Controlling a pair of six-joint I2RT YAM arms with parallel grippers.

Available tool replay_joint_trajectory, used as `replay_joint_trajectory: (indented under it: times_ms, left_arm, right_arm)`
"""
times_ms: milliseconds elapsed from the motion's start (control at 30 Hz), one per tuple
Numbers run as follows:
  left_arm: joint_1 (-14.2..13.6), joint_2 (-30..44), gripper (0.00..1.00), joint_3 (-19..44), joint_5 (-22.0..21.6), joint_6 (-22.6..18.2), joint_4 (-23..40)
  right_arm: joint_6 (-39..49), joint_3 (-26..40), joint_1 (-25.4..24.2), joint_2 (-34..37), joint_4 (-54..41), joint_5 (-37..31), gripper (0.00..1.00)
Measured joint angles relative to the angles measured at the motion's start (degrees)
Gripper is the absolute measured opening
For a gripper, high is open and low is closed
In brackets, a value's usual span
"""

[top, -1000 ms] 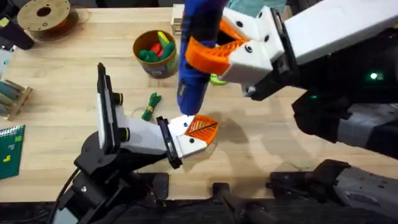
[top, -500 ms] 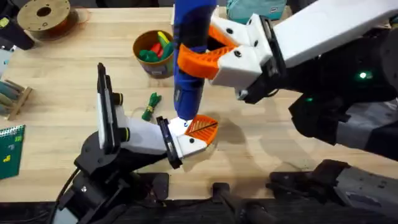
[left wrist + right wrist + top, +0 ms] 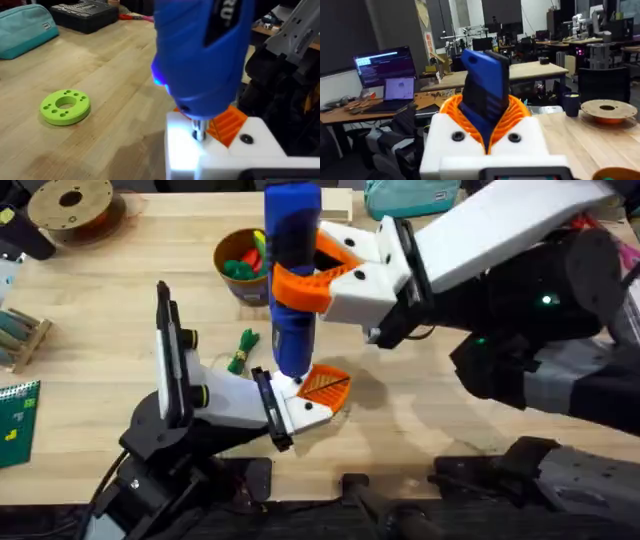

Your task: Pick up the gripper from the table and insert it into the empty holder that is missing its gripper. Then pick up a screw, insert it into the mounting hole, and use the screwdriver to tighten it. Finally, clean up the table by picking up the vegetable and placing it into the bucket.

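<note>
Two arms met near the middle of the worktop (image 3: 420, 410). The right tool (image 3: 300, 270) was clamped on the screwdriver (image 3: 291, 290), its orange ribbed pads pressing the blue body from both sides, and it held the screwdriver upright with the bit pointing down. In the left wrist view the thin metal bit (image 3: 199, 132) touched the top of the white holder (image 3: 220, 155), at a small hole there. The gripper (image 3: 325, 384) (the orange ribbed wedge) sat already in this holder at the end of the left arm, just beside the bit. For the left tool (image 3: 305, 395) I cannot tell from the pictures how wide its fingers stood.

The bucket (image 3: 246, 285) stood at the far side of the worktop, behind the screwdriver and partly hidden by it. Inside it lay several toy vegetables: one green piece toward the left, one red piece in the middle and one yellow piece behind. The vegetable (image 3: 242, 350), green and leafy, was not in the bucket; it lay on the bare wood between the bucket and the left arm, near the arm but apart from it.

A green ring disc (image 3: 65, 106) lay flat on the worktop, well apart from the holder.
</note>
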State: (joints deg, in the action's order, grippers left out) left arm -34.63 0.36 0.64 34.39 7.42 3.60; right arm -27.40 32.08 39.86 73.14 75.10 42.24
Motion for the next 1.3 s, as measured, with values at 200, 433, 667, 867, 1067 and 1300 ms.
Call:
replay_joint_trajectory:
  times_ms: [200,433,667,867,1067,1300]
  left_arm:
    - [0.00,0.00,0.004,0.00,0.00,0.00,0.00]
    - [0.00,0.00,0.004,0.00,0.00,0.00,0.00]
    - [0.00,0.00,0.004,0.00,0.00,0.00,0.00]
    - [0.00,0.00,0.004,0.00,0.00,0.00,0.00]
    - [0.00,0.00,0.004,0.00,0.00,0.00,0.00]
    - [0.00,0.00,0.004,0.00,0.00,0.00,0.00]
  right_arm:
    - [-0.05,0.00,-0.75,0.00,2.57,1.39,0.032]
    - [-0.94,0.00,-2.27,-0.02,2.89,2.47,0.032]
    - [-1.38,0.00,-2.25,0.00,2.92,2.43,0.032]
    - [-2.17,0.00,-2.25,0.00,2.92,1.45,0.032]
    - [-2.47,0.00,-2.05,0.00,2.92,0.51,0.032]
    - [-2.65,0.00,-1.14,0.00,2.87,0.44,0.032]
